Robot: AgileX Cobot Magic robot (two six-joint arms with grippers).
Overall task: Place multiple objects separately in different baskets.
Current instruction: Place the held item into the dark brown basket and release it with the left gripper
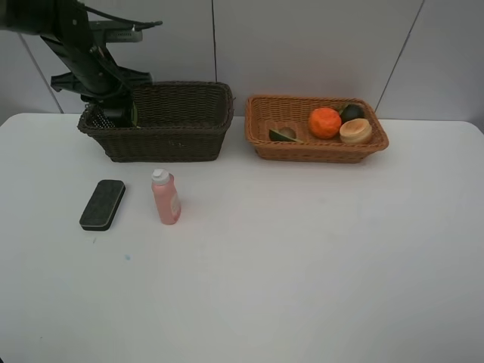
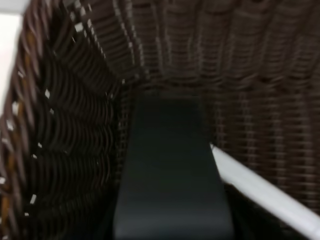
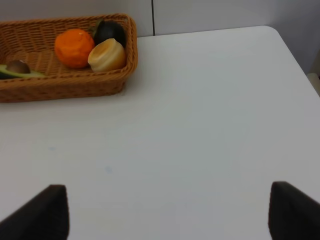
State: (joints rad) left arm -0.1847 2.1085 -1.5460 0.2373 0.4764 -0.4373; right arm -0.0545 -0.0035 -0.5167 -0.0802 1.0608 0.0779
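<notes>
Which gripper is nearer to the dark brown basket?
Left. The left gripper reaches down inside the dark brown basket; the right gripper hangs over the table, away from it.

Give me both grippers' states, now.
Left gripper: down inside the dark basket; nearly closed, holding a dark object.
Right gripper: open, holding nothing.
</notes>
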